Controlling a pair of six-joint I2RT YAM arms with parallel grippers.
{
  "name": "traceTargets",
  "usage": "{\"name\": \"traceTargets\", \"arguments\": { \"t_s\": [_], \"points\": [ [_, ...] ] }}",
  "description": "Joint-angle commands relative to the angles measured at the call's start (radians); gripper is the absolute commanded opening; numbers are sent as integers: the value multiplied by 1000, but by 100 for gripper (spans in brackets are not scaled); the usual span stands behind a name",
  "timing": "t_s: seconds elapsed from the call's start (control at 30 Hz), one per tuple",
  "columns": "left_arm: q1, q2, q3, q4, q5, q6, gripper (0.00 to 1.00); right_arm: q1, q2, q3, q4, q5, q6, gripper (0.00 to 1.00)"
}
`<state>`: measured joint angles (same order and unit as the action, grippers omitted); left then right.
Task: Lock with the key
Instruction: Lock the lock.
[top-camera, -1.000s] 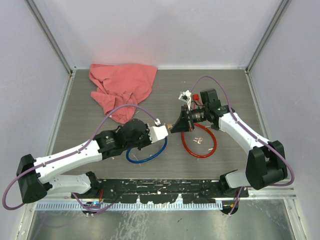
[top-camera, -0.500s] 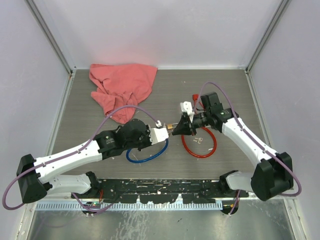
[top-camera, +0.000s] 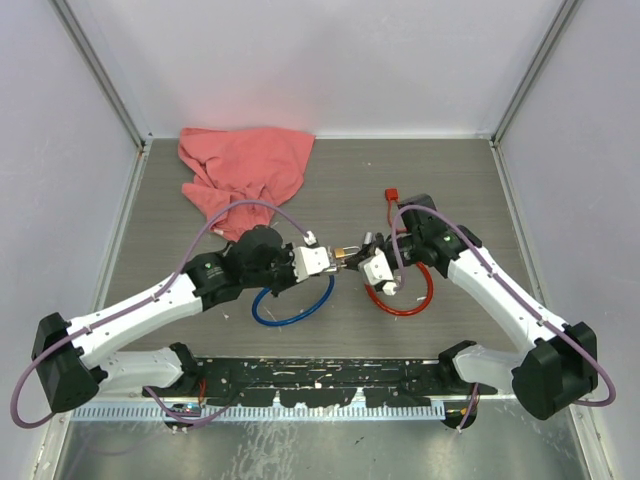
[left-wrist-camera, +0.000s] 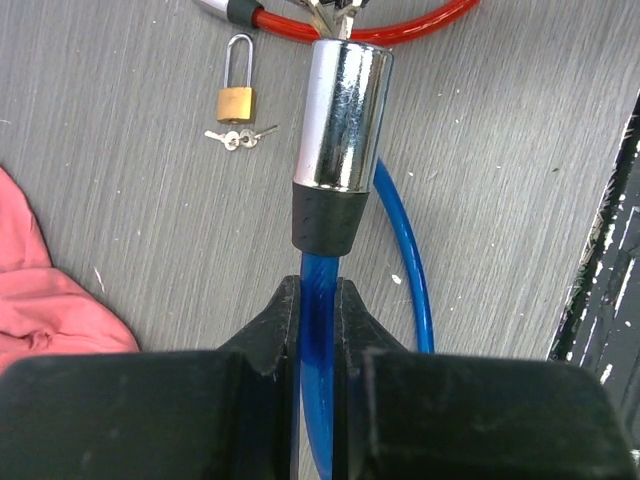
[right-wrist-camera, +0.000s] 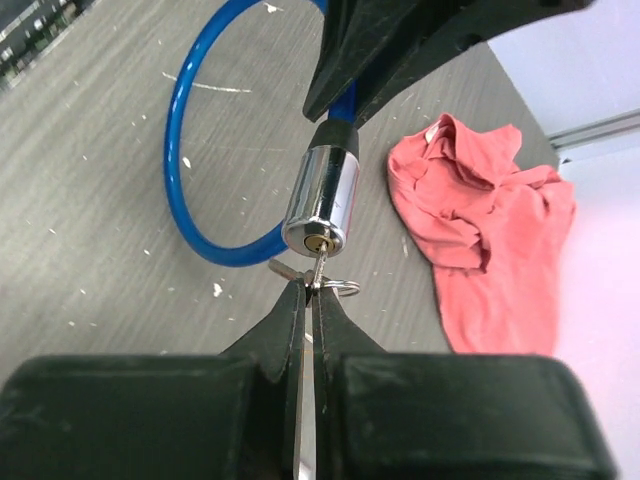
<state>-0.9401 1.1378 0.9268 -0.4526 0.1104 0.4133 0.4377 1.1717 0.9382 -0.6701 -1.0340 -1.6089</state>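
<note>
The left end effector (left-wrist-camera: 318, 300) is clamping the blue cable (left-wrist-camera: 318, 335) just behind the chrome lock cylinder (left-wrist-camera: 341, 110), holding it over the counter (left-wrist-camera: 120, 250). The right end effector (right-wrist-camera: 308, 296) is pinching the key (right-wrist-camera: 319, 266), its tip entering the keyhole (right-wrist-camera: 316, 243); the key is being turned.

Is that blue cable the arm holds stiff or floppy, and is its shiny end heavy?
Probably springy, not limp: the blue cable lies in a round loop on the table. Its chrome end looks like solid metal, so likely heavy for its size and slippery; the left gripper pinches the cable behind it.
</note>
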Motion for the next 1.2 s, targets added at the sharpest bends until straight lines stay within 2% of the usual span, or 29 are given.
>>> {"name": "traceTargets", "arguments": {
  "t_s": [0.0,0.13,0.17,0.23,0.3,0.43,0.5,0.67,0.73,0.83,0.93,1.17],
  "points": [
    [55,-1,34,-46,139,-6,0,1,-14,35,10,86,-195,1],
    [89,-2,37,-49,178,-8,0,-1,-24,64,25,147,-114,4],
    [90,-3,37,-52,176,-9,0,-2,-25,75,32,154,-30,15],
    [89,-7,37,-54,175,-9,0,-8,-34,69,33,158,36,35],
    [89,-13,35,-58,174,-8,0,-24,-51,43,33,143,62,47],
    [90,-27,27,-56,171,-12,0,-64,-69,26,35,88,170,58],
    [90,-33,23,-50,172,-17,0,-92,-76,36,66,38,324,62],
    [89,-46,13,-34,172,-30,0,-107,-83,45,245,-101,921,66],
    [89,-48,13,-33,171,-32,0,-107,-77,-11,405,-200,1213,66],
    [89,-50,15,-34,172,-38,0,-107,-75,-127,728,-191,1565,66],
    [89,-56,14,-32,173,-45,0,-104,-46,-134,743,-151,1609,65],
    [89,-55,9,-22,175,-50,0,-86,-7,-133,718,-118,1610,54]
  ]
}}
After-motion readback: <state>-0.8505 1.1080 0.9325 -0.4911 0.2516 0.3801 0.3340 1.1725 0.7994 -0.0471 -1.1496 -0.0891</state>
